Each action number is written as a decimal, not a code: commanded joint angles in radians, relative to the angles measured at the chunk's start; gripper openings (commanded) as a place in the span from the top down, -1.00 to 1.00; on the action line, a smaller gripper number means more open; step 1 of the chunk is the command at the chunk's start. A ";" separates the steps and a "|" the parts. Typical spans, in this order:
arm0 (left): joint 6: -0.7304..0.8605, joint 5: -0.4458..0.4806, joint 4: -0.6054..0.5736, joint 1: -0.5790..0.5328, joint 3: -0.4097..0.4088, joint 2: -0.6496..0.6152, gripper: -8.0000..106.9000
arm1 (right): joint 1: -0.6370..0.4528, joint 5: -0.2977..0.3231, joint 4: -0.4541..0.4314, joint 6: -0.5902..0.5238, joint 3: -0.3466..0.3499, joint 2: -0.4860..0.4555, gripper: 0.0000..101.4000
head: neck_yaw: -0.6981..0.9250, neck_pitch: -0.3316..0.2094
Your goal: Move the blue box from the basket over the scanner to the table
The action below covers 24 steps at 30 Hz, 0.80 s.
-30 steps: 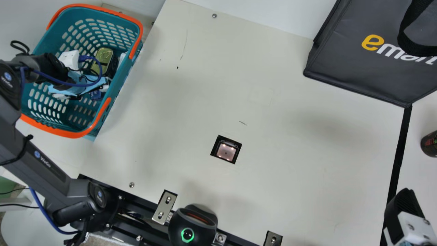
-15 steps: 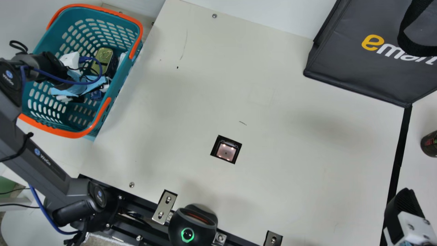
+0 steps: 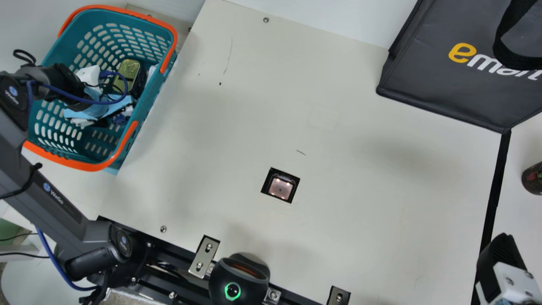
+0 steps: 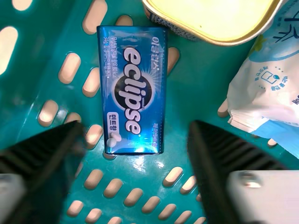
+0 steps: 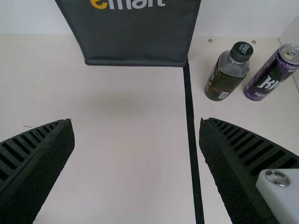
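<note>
Teal basket: blue box lying inside, ungripped
Left tool: released, fingers spread, in the basket
Scanner: lit, set in the tabletop
Dark bag: far side
Right tool: released, above the tabletop's right side

The left end effector has shifted slightly rightward.

1. The black, jointed left arm is extended and bent.
2. Its gripper faces down, ribbed black fingers spread.
3. The white-mounted right gripper has ribbed black fingers wide apart.
</note>
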 commanded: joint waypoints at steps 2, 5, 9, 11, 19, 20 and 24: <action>0.003 0.000 -0.001 0.000 0.000 0.001 0.34 | 0.000 0.001 0.000 0.000 0.000 0.000 -0.87 | 0.002 -0.030; 0.008 0.000 -0.003 0.000 0.001 0.001 0.69 | 0.000 0.001 0.000 0.000 0.000 0.000 -0.87 | 0.002 -0.030; 0.018 -0.001 -0.009 0.000 0.003 0.000 1.00 | 0.000 0.001 0.000 0.000 0.000 0.000 -0.87 | 0.002 -0.030; 0.025 -0.001 -0.013 0.001 0.004 0.000 1.00 | 0.000 0.001 0.000 0.000 0.000 0.000 -0.87 | 0.002 -0.030; 0.055 -0.001 -0.044 0.007 0.032 -0.031 1.00 | 0.000 0.001 0.000 0.000 0.000 0.000 -0.87 | 0.002 -0.030; 0.057 0.003 -0.048 0.008 0.037 -0.037 1.00 | 0.000 0.001 0.000 0.000 0.000 0.000 -0.87 | 0.002 -0.030; 0.052 0.014 -0.047 0.010 0.065 -0.069 1.00 | 0.000 0.001 0.000 0.000 0.000 0.000 -0.87 | 0.002 -0.030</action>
